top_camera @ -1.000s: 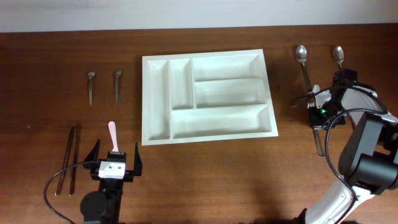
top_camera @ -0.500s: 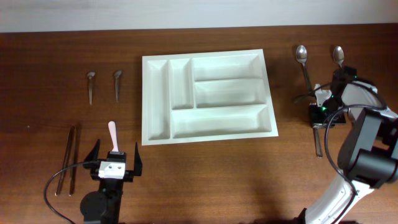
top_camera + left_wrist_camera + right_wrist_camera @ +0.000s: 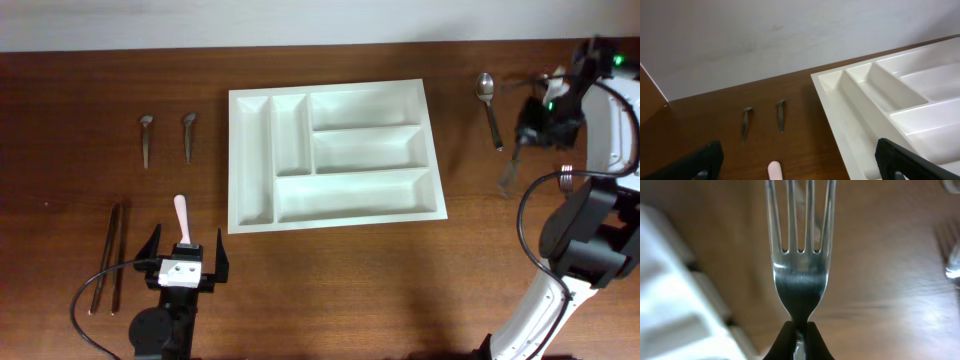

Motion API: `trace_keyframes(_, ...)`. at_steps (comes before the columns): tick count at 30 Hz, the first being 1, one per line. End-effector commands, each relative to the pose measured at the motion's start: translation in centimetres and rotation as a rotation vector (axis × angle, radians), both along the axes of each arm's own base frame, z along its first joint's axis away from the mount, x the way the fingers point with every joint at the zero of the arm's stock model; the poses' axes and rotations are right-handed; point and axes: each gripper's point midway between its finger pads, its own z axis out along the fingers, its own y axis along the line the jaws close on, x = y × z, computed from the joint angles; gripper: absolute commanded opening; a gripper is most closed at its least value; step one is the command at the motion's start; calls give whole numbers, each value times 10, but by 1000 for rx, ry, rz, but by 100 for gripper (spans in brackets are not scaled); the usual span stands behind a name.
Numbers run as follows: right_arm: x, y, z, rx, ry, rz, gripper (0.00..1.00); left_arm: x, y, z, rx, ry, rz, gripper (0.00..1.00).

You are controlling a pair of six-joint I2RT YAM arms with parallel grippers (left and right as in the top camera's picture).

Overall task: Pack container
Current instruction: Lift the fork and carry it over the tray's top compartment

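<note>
At the far left, the left end effector (image 3: 185, 247) rests with fingers spread and nothing between them, a pink-handled utensil (image 3: 180, 212) just ahead of it. Between it and the right end effector (image 3: 799, 330) lies the white container (image 3: 330, 155), all five compartments bare, so packing looks barely begun; the right end effector pinches a fork (image 3: 800, 275) by its neck, and the next move calls for carrying it leftwards over a long compartment and lowering before release. Dark wooden bench (image 3: 480, 280) carries everything, a pale wall (image 3: 790, 30) behind.
</note>
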Motion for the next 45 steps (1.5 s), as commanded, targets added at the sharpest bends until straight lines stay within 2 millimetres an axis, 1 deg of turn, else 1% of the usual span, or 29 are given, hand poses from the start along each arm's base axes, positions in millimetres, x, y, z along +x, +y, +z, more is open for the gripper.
trace_keyframes(1,26,46,36,125,-90,-76,4,0,2,-2,-2,1,10,99)
trace_keyframes(5,43,82,41,160,-115,-132,4,0,2,-2,-2,1,10,99)
trace_keyframes(6,51,98,44,178,-128,-157,4,0,2,-2,-2,1,10,99)
trace_keyframes(9,67,131,50,222,-162,-209,4,0,2,-2,-2,1,10,99)
trace_keyframes(12,79,161,57,295,-170,-326,4,0,2,-2,-2,1,10,99)
trace_keyframes(15,84,181,60,349,-155,-441,4,0,2,-2,-2,1,11,99)
trace_keyframes(18,83,192,57,330,-140,-563,4,0,2,-2,-2,1,11,99)
trace_keyframes(24,81,205,53,278,-146,-713,4,0,2,-2,-2,0,10,99)
trace_keyframes(28,80,217,49,280,-146,-884,4,0,2,-2,-2,1,10,99)
trace_keyframes(30,82,222,45,273,-157,-911,4,0,2,-2,-2,1,10,99)
trace_keyframes(32,85,232,35,269,-152,-895,4,0,2,-2,-2,1,10,99)
trace_keyframes(35,84,245,17,252,-119,-880,4,0,2,-2,-2,0,10,99)
trace_keyframes(38,84,253,-2,251,-83,-922,4,0,2,-2,-2,1,10,99)
trace_keyframes(40,85,254,-12,253,-68,-955,4,0,2,-2,-2,0,10,99)
trace_keyframes(41,87,254,-20,254,-55,-983,4,0,2,-2,-2,0,10,99)
trace_keyframes(45,95,256,-28,266,-67,-987,4,0,2,-2,-2,0,10,99)
